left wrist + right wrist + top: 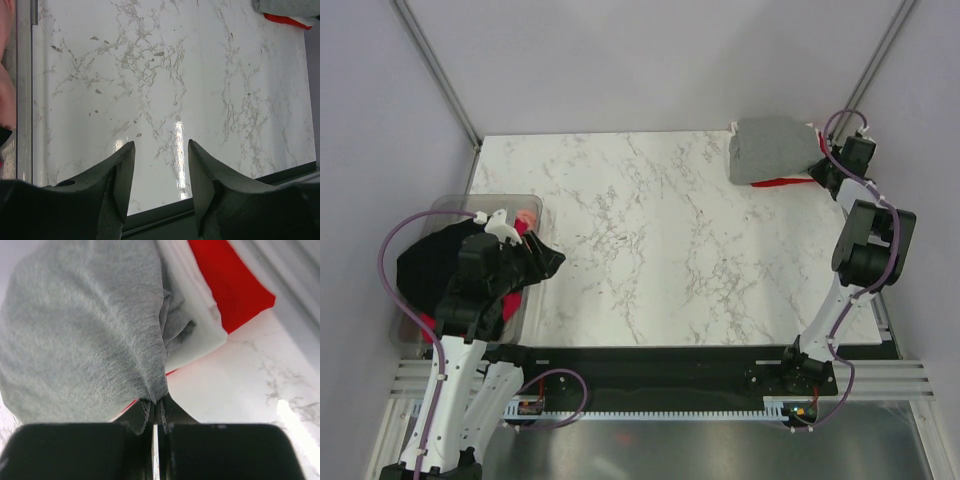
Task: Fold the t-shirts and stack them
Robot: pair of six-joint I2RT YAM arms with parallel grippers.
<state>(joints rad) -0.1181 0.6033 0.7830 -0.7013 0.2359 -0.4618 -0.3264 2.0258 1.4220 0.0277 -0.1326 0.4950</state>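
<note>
Nearest the bases, the left gripper (161,147) hangs at the inner wall of the clear tub (455,204) on the table's left side. Its jaws are about half open with nothing between them, only bare marble table (650,250) below. The black t-shirt (425,262) lies heaped in the tub under that arm, and a patch of pink cloth (528,216) shows at the tub's far end. A low sweep of this arm could probably snag the black cloth or nudge the tub, since arm and tub overlap in the top view. Across the table, at the far right corner, the right gripper (156,407) is clamped tight on a thin pinch of the grey t-shirt (85,340). That shirt lies folded flat on top of a white t-shirt (192,315) and a red t-shirt (227,280). The main hazard seems to be here. The hold is only a narrow ridge of fabric at the hem or a fold, so a quick pull may let it slip out. A slow drag may instead carry the white and red layers along, because the grey cloth rests directly on them. The pile also sits close to the table's right and far edges, so any outward pull could spill it over the side. Lifting from one pinch point would likely leave the grey shirt hanging crumpled, hard to lay flat again.
</note>
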